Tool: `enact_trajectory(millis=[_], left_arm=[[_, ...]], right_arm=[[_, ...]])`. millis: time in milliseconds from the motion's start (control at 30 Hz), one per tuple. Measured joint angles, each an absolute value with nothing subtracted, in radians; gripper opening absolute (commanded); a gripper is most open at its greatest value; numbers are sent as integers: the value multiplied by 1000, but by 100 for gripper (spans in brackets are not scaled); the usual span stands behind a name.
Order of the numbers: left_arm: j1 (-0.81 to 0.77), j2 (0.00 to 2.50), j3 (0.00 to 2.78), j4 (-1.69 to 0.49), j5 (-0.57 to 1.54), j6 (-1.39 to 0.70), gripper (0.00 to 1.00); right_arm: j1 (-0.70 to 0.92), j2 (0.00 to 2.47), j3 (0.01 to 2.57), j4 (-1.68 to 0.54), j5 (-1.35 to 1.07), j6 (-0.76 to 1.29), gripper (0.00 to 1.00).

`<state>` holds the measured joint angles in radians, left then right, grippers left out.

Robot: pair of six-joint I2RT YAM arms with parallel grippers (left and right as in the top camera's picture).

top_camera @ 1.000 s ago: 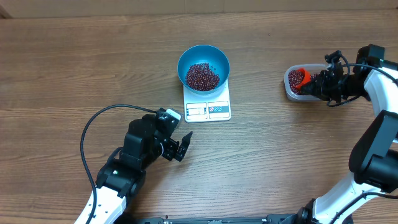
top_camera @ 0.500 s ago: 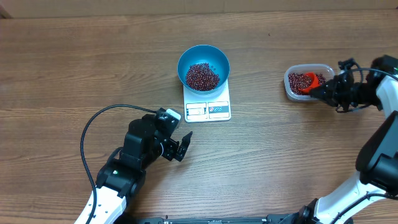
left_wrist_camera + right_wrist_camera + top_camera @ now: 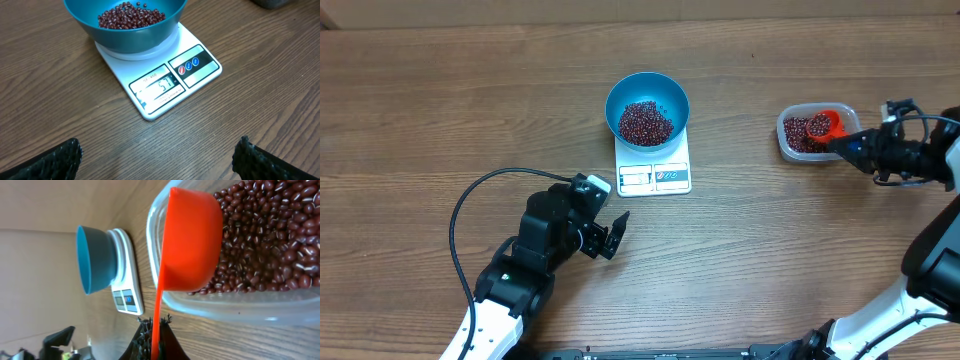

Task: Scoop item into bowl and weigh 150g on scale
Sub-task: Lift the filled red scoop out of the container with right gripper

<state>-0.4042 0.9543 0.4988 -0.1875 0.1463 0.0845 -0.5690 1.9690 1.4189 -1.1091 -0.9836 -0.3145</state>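
Overhead: shows bowl (image 3: 647,100) seated on scale (image 3: 654,172) at mid-counter (image 3: 470,100), holding a modest heap of beans (image 3: 646,122). Shows tub (image 3: 788,140) well apart to the right, with scoop (image 3: 825,124), seemingly loaded, poised over its right half and gripped by right claw (image 3: 860,150). Leaves a bare stretch of wood to cross between tub and bowl, inviting spillage through any jolt or wrist roll. Places left claw (image 3: 617,235) in front of the scale and apart from it, fingers spread wide, nothing held. Left wrist: looks between both spread fingertips at the scale's front edge. Gives a blurred display (image 3: 159,85), seemingly two digits, hence judged short of target. Warns of overshoot through tipping a full scoop in at once near the end. Warns also of a false reading through pressing scoop on bowl rim, or through nudging the bowl off centre. Right wrist: views scoop from beneath, set inside the tub just above the remaining beans, close by the near wall. Shows thin handle (image 3: 156,315) running down into the right claw, clamped tight on it. Suggests two hazards: catching the scoop's lip on the tub wall during withdrawal, dragging or tipping a light tub, and swivel of the slim handle within the grip under load, dumping beans early.
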Motion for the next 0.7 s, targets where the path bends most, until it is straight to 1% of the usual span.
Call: enact_trajectory(millis=[267,433,567,700], left_arm=[[-404,954,499,-188,146,84,100],[-404,954,499,-188,146,84,99],[-404,954,499,-187,146,84,100],[-404,954,499,-188,146,84,100]], right_arm=[[-589,1969,1425,-1237,-1024,-384,4],[-577,1971,1483,-1333,-1033,-437,4],[-535,1971,1539,-1357,-1039,-458,4],[-454,1971,1572,-1372,-1040,-466,4]])
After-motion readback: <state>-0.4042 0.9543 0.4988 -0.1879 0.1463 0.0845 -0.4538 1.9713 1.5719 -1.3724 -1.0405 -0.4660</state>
